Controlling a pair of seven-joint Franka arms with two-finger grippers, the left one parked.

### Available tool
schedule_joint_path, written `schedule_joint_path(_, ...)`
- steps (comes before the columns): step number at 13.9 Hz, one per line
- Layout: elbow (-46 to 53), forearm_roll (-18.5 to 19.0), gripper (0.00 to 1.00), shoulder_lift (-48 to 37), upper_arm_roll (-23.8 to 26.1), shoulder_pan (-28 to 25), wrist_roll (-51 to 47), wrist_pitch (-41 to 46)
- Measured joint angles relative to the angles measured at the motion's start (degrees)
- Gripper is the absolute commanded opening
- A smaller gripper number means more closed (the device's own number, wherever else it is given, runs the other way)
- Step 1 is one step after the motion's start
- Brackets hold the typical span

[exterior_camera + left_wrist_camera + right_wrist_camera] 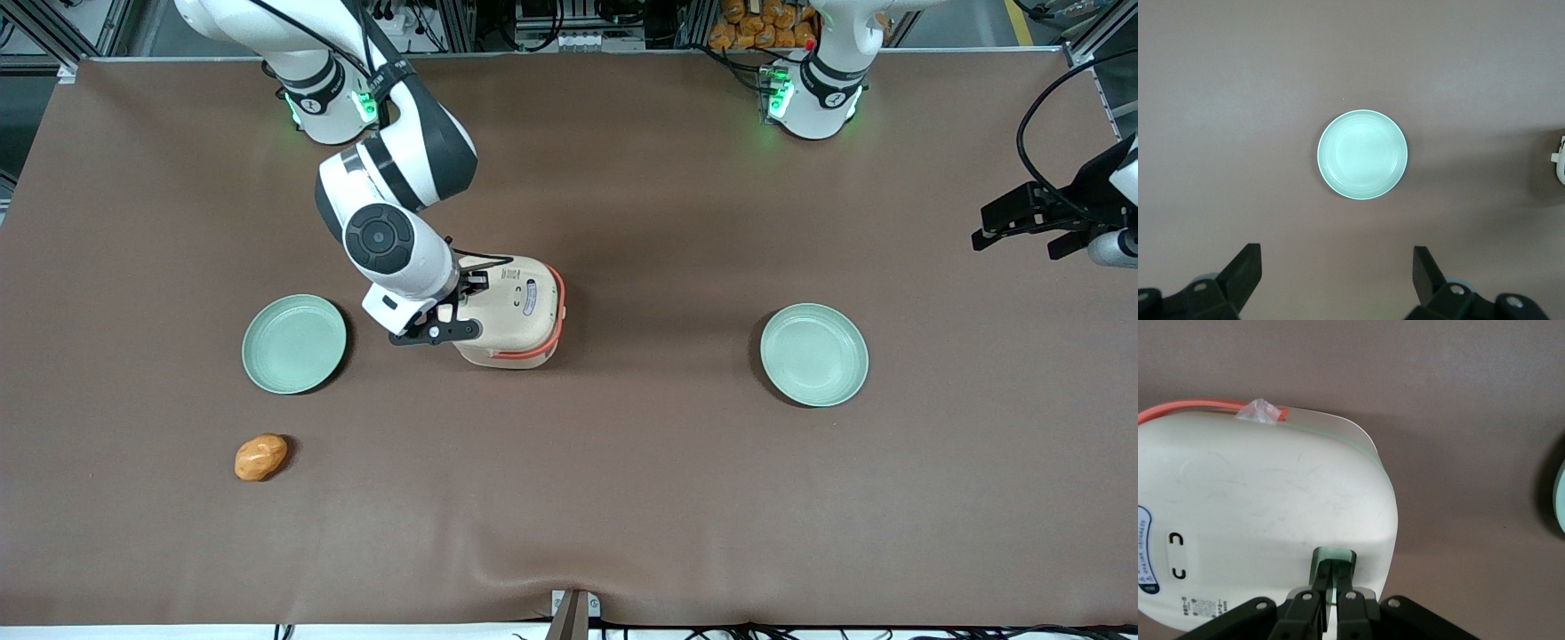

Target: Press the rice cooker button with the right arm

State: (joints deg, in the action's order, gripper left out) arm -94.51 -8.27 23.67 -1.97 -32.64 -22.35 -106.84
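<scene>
Fingers (1331, 583) nearly closed, pressing rice cooker (516, 311) button on brown table (622, 489).

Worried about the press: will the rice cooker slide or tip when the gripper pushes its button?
The rice cooker sits unclamped on smooth brown table cover, so it may slide. Its squat, broad body looks unlikely to tip. The gripper, fingers together, meets the pale green button at the cooker's edge, so it might turn slightly.
</scene>
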Motion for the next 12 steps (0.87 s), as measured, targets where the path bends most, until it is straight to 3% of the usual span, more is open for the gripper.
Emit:
schedule_joint_path(3,0.0,0.0,0.15,0.0,0.0,0.0,0.0,-0.1)
schedule_joint_path(6,0.7,0.0,0.29,-0.6,-0.2,0.0,0.0,-0.3)
schedule_joint_path(9,5.0,-0.2,0.61,-2.5,-0.7,0.3,0.0,3.6)
schedule_joint_path(10,6.4,-0.8,0.74,-3.5,-0.9,0.8,0.0,5.2)
schedule_joint_path(11,7.4,-1.5,0.93,-4.8,-1.0,1.5,0.0,6.5)
schedule_joint_path(12,8.0,-1.8,1.00,-6.0,-1.0,2.3,0.0,7.3)
